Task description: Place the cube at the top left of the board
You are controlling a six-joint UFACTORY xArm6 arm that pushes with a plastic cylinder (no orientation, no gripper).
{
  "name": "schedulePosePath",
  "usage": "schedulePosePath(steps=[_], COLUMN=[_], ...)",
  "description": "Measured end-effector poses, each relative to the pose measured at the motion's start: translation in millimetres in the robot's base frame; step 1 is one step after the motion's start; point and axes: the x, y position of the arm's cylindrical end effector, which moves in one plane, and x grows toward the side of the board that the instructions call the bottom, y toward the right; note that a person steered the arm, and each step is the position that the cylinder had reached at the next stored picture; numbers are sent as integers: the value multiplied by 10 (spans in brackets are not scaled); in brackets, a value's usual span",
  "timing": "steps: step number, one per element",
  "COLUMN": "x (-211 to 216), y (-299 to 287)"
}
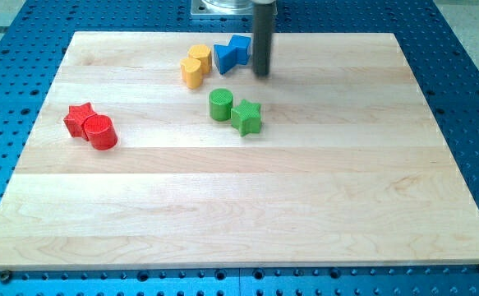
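A pale wooden board [239, 214] lies on a blue perforated bench [469, 49], and the dark rod comes straight down from the upper middle of the frame, with my tip [261, 75] resting on the board near its top edge. There is no hand on this arm at all, only the bare rod, so nothing is being gripped. Just to the view's left of my tip sits a pair of blue blocks: a blue cube [240, 48], the one nearer the rod and looking to touch or nearly touch its shaft, and a blue triangular block [224, 58] pressed against the cube's lower left side. So the cube stands at the top centre of the board, well apart from the upper left corner. Further to the view's left, close beside the blue pair, two yellow blocks stand together: a yellow block [200, 56] toward the top and a yellow rounded block [191, 72] just below it, touching it. Below my tip, toward the middle of the board, a green cylinder [220, 105] stands upright with a green star [246, 116] against its right side. Far off at the view's left, a red star [80, 119] and a red cylinder [100, 131] sit touching, the cylinder at the star's lower right.
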Motion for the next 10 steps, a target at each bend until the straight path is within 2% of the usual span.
schedulePosePath(steps=[1,2,3,4,5,6,7,9,10], x=[-234,-268,-430,-620,-509,-508,-275,-200,-321], y=[-549,-1200,-910,-1477,-2450,-1816,-1694,-2506,-2541])
